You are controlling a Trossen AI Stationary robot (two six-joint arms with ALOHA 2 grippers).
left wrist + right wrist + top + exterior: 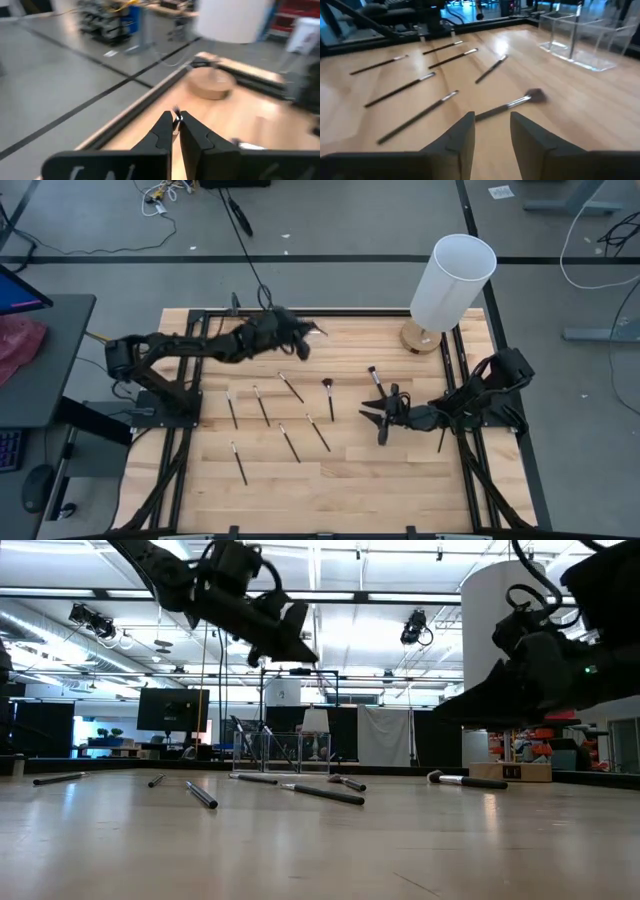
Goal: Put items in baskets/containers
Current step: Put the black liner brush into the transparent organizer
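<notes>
table (pixel 400 480): pale smooth wood | organiser box (pixel 580 40): clear glossy plastic

A robotics lab: a wooden counter (pixel 330 470) in a metal frame, grey floor strewn with cables (pixel 165 194), monitors (pixel 173 710), ceiling-mounted cameras (pixel 416 628) under strip lighting.

Slim dark-handled makeup brushes (pixel 262 406) lie scattered flat on the tabletop (pixel 400 480); the clear organiser box (pixel 582 37) stands beyond them.

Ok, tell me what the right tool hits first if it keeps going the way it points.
Most likely the fan-tipped brush on the table: it lies just beyond the open right tool, across the line between the fingers. Depth is hard to judge, so the tool might pass above it.
</notes>
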